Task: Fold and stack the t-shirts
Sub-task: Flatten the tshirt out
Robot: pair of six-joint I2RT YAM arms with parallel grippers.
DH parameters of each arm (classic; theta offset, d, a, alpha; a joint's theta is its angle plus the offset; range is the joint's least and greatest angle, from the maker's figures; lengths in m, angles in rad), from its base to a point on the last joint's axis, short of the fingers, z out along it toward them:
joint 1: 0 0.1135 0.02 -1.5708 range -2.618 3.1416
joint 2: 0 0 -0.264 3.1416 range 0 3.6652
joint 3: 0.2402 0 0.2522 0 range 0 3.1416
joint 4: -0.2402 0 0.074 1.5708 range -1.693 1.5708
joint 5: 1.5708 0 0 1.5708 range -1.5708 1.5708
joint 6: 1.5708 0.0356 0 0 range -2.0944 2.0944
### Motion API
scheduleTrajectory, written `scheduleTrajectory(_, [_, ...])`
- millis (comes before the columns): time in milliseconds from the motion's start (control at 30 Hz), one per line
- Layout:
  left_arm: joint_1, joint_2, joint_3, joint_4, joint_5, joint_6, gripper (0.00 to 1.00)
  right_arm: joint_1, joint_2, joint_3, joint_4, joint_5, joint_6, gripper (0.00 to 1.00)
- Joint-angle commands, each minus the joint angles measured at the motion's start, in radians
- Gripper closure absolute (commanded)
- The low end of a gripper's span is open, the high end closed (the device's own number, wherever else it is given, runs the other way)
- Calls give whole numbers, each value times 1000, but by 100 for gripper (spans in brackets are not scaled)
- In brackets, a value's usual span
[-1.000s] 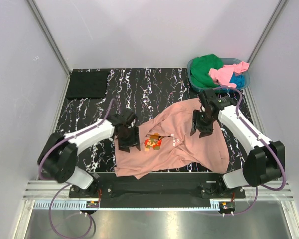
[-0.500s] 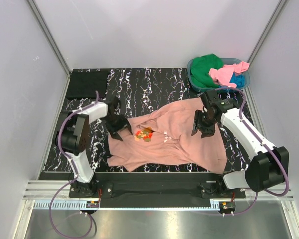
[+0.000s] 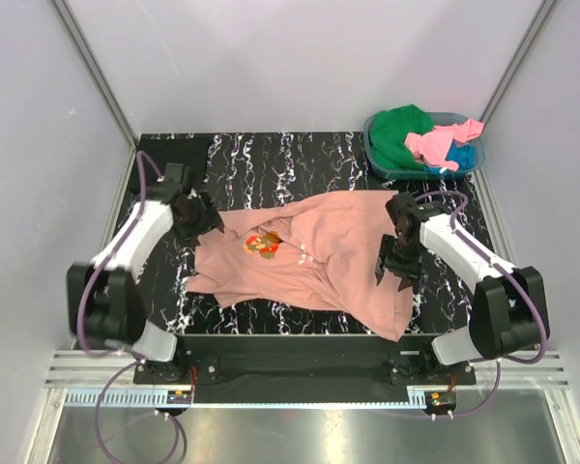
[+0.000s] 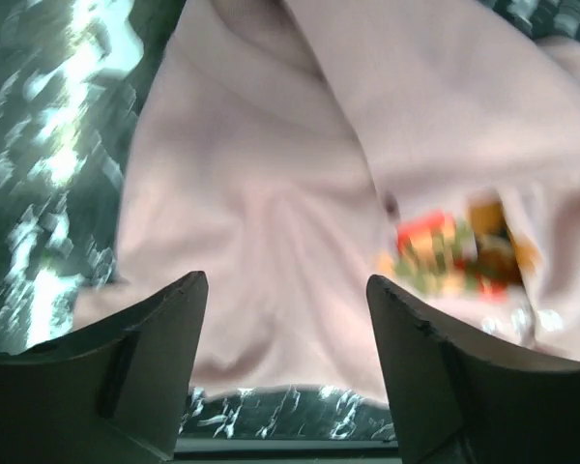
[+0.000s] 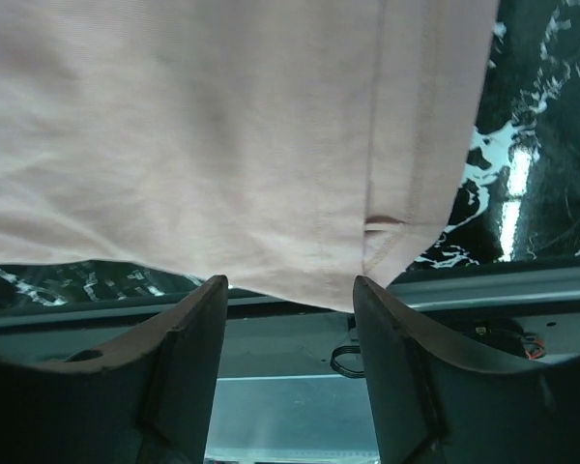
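Top external: task looks early; one tee apparently folded, four not. Across worktop (image 3: 271, 159) centre, salmon-pink tee (image 3: 333, 253), rumpled. Over its 3 o'clock side, right gripper (image 3: 396, 273), jaws apart; at its 9 o'clock edge, left gripper (image 3: 199, 220), jaws apart; neither clamps cloth. At 11 o'clock, black tee (image 3: 166, 162), flat. At 1 o'clock, basket (image 3: 451, 117) holding green tee (image 3: 396, 130), bright pink tee (image 3: 433, 145), blue tee (image 3: 461, 155).

Black marbled table (image 3: 300, 164), pale grey walls (image 3: 300, 58).

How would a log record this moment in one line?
salmon-pink t-shirt: spread, wrinkled | left end effector: open | right end effector: open
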Motion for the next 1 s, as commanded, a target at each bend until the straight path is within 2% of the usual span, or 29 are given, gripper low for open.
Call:
scheduleTrajectory(0, [-3, -256, -129, -8, -53, 13, 24, -47, -25, -88, 25, -32, 48, 39])
scheduleTrajectory(133, [-1, -415, -283, -39, -3, -22, 22, -145, -87, -220, 105, -141, 125, 42])
scheduleTrajectory(233, [5, -457, -356, -42, 1, -33, 23, -177, -110, -289, 156, -162, 157, 48])
scheduleTrajectory(367, [49, -471, -343, -71, -4, -1, 25, -199, -92, -381, 240, -210, 188, 54])
scheduleTrajectory(533, [74, -448, -286, -88, 8, 39, 25, -197, -29, -346, 268, -121, 170, 54])
scheduleTrajectory(633, [77, -439, -278, -91, 16, 39, 25, -199, -6, -333, 282, -132, 170, 58])
scheduleTrajectory(767, [80, -439, -281, -86, 19, 40, 25, -199, -31, -293, 247, -116, 161, 78])
scheduleTrajectory(800, [82, -439, -280, -89, 17, 40, 26, -197, -41, -282, 234, -113, 162, 95])
scheduleTrajectory(833, [82, -439, -280, -91, 14, 40, 26, -199, -50, -248, 210, -113, 159, 100])
scheduleTrajectory(967, [83, -443, -263, -98, -6, 31, 25, -199, -73, -98, 118, -54, 135, 100])
